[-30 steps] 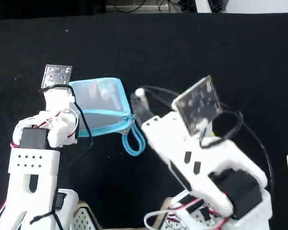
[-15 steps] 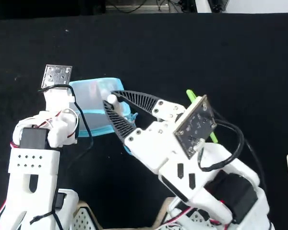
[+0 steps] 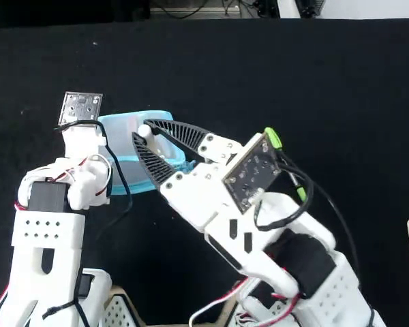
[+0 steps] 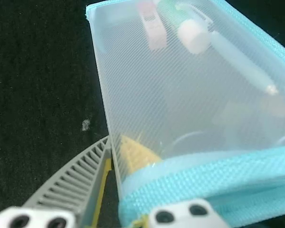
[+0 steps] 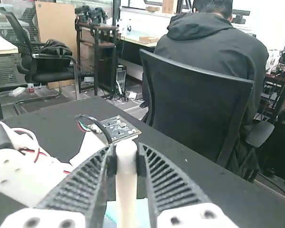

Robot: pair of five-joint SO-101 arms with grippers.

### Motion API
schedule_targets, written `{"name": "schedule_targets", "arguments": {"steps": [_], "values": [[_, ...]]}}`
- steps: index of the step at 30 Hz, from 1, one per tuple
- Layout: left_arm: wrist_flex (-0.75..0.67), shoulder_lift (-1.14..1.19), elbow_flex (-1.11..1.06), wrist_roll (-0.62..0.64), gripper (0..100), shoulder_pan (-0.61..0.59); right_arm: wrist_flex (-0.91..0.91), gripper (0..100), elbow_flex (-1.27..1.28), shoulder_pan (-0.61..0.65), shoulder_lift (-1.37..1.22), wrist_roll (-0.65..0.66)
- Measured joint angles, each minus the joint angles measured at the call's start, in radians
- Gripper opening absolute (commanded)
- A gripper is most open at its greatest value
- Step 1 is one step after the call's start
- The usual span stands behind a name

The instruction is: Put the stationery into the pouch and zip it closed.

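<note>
Roughly halfway, I'd judge. From the high view, you have the pouch (image 3: 126, 133) lying toward the left edge of the tabletop (image 3: 273, 61). Your right hand (image 3: 142, 131) is over it, closed on a white stick (image 3: 144, 129) whose end is still well above the pouch. A green pen (image 3: 273, 139) lies on the tabletop behind the right arm, outside the pouch. By my reckoning that pen and the white stick are left to go in, and the zipping comes after.

On the left wrist view, your left hand (image 4: 115, 180) is clamped on a teal-edged corner of the pouch (image 4: 180, 104). Through the mesh you can make out a pink piece (image 4: 149, 26), a green one (image 4: 173, 9) and a white-capped pen (image 4: 194, 35) inside. You cannot tell from here how far the zip is open.

On the right wrist view, your right hand (image 5: 126, 148) pinches the white stick (image 5: 126, 180), which runs along between the jaws and pokes just past their tips.
</note>
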State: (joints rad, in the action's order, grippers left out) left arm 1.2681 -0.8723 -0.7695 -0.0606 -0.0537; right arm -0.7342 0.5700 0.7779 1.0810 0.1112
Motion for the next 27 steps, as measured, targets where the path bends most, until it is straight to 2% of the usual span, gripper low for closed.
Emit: {"name": "schedule_targets", "arguments": {"steps": [10,16,27], "values": [[0.000,0.000,0.000,0.000,3,0.000,0.233,1.1,0.187,0.000,0.000,0.000],[0.000,0.000,0.000,0.000,3,0.000,0.279,1.1,0.241,0.002,0.008,0.000],[0.000,0.000,0.000,0.000,3,0.000,0.281,1.1,0.572,-0.002,0.419,0.002]]}}
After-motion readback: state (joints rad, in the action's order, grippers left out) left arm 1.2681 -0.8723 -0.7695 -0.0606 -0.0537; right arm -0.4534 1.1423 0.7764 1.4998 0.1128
